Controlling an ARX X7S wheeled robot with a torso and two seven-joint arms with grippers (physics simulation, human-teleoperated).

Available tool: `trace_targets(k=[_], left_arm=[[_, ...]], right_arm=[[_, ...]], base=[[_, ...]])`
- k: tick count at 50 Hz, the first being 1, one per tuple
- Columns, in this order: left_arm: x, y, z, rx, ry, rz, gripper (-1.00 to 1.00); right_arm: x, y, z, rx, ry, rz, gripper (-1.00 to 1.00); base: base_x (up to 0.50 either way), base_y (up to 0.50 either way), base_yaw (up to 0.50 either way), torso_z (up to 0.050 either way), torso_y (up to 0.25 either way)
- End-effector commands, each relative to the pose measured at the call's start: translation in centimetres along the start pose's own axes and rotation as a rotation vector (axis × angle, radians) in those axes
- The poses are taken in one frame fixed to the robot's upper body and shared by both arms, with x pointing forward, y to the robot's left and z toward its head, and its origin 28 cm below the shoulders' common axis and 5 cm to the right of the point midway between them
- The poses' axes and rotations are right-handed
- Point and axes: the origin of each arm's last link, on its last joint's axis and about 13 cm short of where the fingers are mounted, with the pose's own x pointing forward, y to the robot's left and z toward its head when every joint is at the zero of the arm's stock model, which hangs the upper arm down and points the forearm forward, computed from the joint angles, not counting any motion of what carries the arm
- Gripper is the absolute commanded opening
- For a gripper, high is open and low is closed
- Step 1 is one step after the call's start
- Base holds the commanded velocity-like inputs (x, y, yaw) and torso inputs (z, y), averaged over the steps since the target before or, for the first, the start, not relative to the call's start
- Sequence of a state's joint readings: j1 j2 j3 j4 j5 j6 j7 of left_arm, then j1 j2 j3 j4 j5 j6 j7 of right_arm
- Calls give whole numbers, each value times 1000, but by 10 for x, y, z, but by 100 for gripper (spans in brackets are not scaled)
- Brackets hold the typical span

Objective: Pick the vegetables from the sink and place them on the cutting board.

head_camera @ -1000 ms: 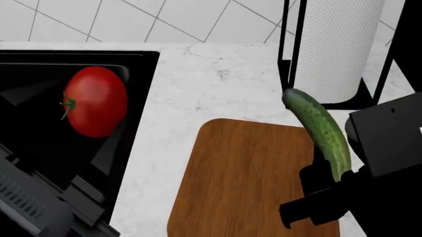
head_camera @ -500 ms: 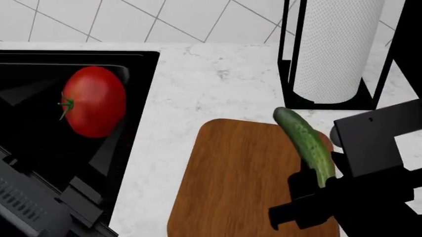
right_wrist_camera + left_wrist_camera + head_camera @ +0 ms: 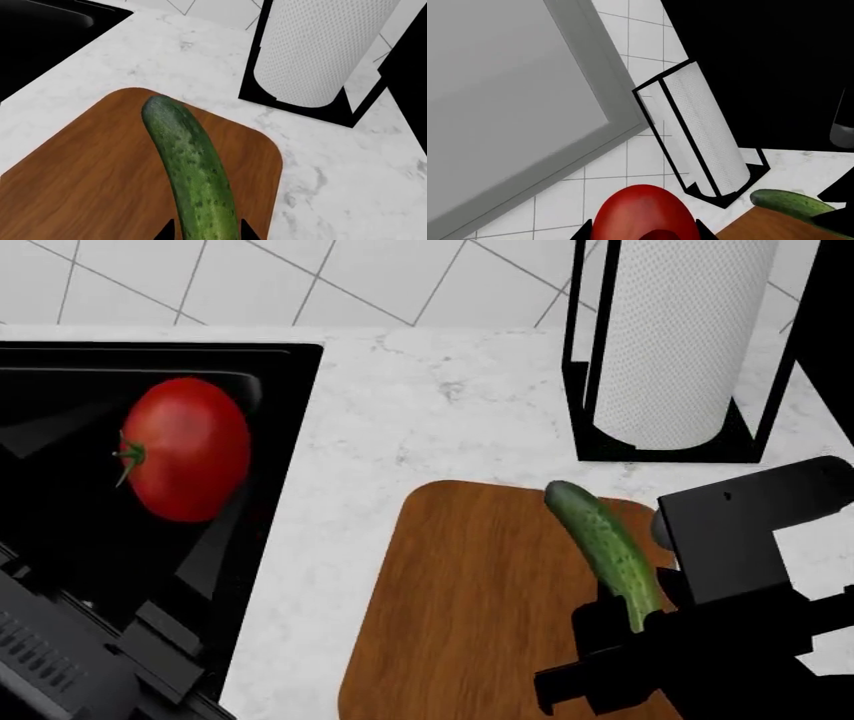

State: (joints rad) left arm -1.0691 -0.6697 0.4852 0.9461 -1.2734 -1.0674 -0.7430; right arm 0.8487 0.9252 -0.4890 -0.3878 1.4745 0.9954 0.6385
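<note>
The red tomato [image 3: 184, 448] hangs above the black sink [image 3: 160, 355], at the left of the head view. My left gripper [image 3: 642, 231] is shut on it, with a dark jaw on each side of the tomato [image 3: 644, 212]. My right gripper [image 3: 205, 227] is shut on the near end of the green cucumber [image 3: 190, 170]. It holds the cucumber [image 3: 603, 550] just over the right part of the reddish-brown cutting board [image 3: 467, 620], with the free end pointing toward the wall. I cannot tell whether the cucumber touches the board [image 3: 87, 190].
A black paper towel holder with a white roll [image 3: 681, 340] stands on the marble counter behind the board; it also shows in the right wrist view [image 3: 320, 50]. White marble counter [image 3: 387, 410] lies between sink and board. A tiled wall is behind.
My right gripper has moved the cucumber down and to the left, from in front of the towel holder to low over the board. The tomato has shifted slightly left.
</note>
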Motion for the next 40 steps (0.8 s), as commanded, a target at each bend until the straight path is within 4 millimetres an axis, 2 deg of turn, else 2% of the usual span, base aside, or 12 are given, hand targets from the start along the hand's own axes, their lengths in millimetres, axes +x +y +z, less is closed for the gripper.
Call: trace_targets(k=[1,34,35,40], left_arm=[[0,1,2,-10,-7,16,-100],[0,1,1,-12,-8,17,-100],[0,1,2,-11,-8,16,-100],[-1,1,3,-12,-11,18,-100]], right_arm=[[2,-1,-2,-4,24,0,-100],[4,-2,-12,12,73,3,-100],[4,-2,-11,13,71,2,100],[0,-2,-9,6,62,-1,100]], base=[[0,0,0,0,0],[0,0,0,0,0],[0,0,0,0,0],[0,0,0,0,0]])
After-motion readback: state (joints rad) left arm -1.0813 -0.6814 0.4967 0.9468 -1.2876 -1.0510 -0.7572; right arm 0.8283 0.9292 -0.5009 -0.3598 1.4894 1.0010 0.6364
